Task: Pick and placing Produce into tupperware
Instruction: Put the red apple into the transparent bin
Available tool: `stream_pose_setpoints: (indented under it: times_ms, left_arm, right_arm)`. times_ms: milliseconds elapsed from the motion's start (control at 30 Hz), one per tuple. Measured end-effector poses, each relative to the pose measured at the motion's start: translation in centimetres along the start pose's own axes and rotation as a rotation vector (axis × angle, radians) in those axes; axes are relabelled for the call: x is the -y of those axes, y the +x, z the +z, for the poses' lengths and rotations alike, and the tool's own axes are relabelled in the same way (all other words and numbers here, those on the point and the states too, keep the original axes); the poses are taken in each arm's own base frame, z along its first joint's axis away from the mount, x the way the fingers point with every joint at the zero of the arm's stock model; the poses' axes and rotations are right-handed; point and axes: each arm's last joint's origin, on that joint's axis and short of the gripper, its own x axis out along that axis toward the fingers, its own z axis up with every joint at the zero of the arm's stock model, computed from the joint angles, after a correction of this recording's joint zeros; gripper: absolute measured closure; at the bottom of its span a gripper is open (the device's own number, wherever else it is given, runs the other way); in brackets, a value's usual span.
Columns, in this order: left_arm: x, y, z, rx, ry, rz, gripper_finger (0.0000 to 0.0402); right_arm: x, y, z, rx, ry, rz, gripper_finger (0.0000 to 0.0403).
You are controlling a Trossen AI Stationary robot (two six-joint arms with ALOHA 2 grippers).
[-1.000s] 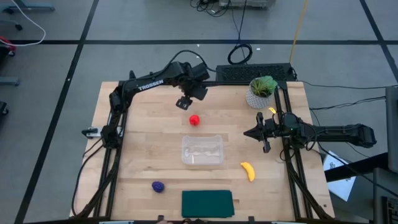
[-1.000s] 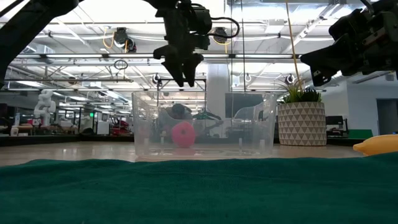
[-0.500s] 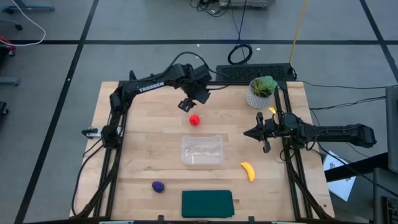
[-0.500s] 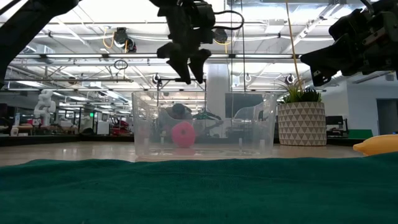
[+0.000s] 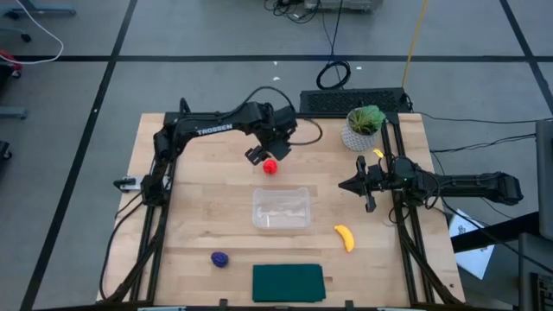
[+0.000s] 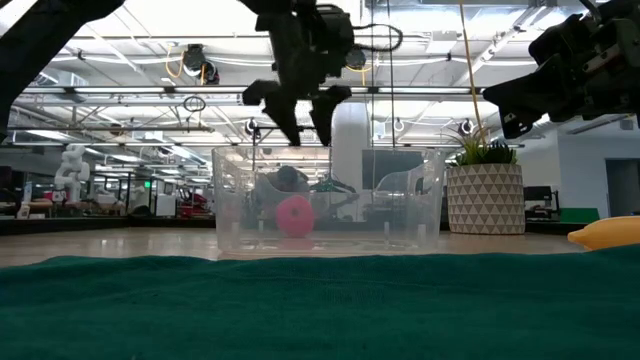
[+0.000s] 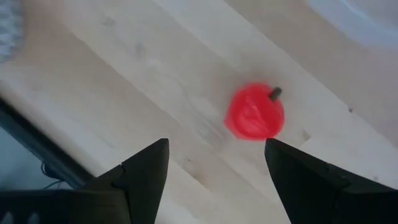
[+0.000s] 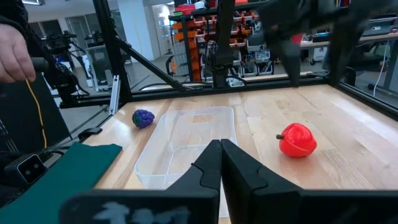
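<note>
3 toy produce pieces sit on the wooden table [image 5: 199, 216] in front of me, none of them in the tub. From the camera overhead, the red round piece [image 5: 271, 167] lies on the far half of the table, just beyond the clear plastic tub [image 5: 281, 208], which stands near the middle and looks empty. The yellow banana [image 5: 345, 238] lies near the tub's right front corner, apart from it. The dark purple lump [image 5: 219, 258] lies toward the front left, well apart from the tub. A dark green mat [image 5: 288, 282] lies flat at the front edge, and a leafy plant in a white pot [image 5: 363, 128] stands at the far right.

My left gripper [image 5: 260, 156] hangs above the table just beside the red piece, on its far left side. Its wrist camera shows the 2 dark fingers [image 7: 146, 171] spread apart with nothing between them, and the red piece [image 7: 255, 112] on bare wood beyond the tips. The level camera shows this gripper [image 6: 298, 125] above the tub's rim, not touching anything.

My right gripper [image 5: 365, 186] waits at the table's right side, near the plant. Its fingers [image 8: 208, 165] are pressed together, holding nothing.
</note>
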Motion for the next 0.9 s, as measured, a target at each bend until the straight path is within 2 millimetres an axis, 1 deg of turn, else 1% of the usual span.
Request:
stream_pose_setpoints:
  times_ms: [100, 167, 267, 367, 500, 733, 800, 900]
  left_arm:
    - [0.8, 1.7, -0.1, -0.094, 0.067, -0.025, 0.0130]
    - [1.0, 2.3, 0.0, -0.145, 0.092, -0.002, 0.0130]
    - [1.2, 2.7, 0.2, -0.154, 0.080, -0.001, 0.0130]
    - [1.0, 2.6, 0.4, -0.116, 0.018, 0.018, 0.0127]
    - [1.0, 2.6, 0.3, -0.066, -0.065, 0.002, 0.0097]
    - [0.8, 2.6, 0.3, -0.056, -0.129, 0.011, 0.0011]
    - [0.8, 2.6, 0.3, -0.061, -0.137, 0.019, 0.0006]
    - [0.8, 2.6, 0.4, -0.061, -0.141, 0.020, 0.0008]
  right_arm:
    - [0.0, 0.0, 0.0, 0.000, 0.000, 0.000, 0.0403]
    - [0.0, 0.0, 0.0, 0.000, 0.000, 0.000, 0.0403]
    - [0.0, 0.0, 0.0, -0.001, 0.001, 0.000, 0.0403]
    - [0.0, 0.0, -0.1, -0.009, 0.002, -0.001, 0.0403]
    - [0.0, 0.0, -0.1, -0.013, 0.004, -0.002, 0.0403]
    - [0.0, 0.0, -0.1, -0.014, 0.004, -0.002, 0.0403]
    - [0.0, 0.0, -0.1, -0.014, 0.004, -0.002, 0.0403]
    - [0.0, 0.0, -0.1, -0.014, 0.010, -0.002, 0.0403]
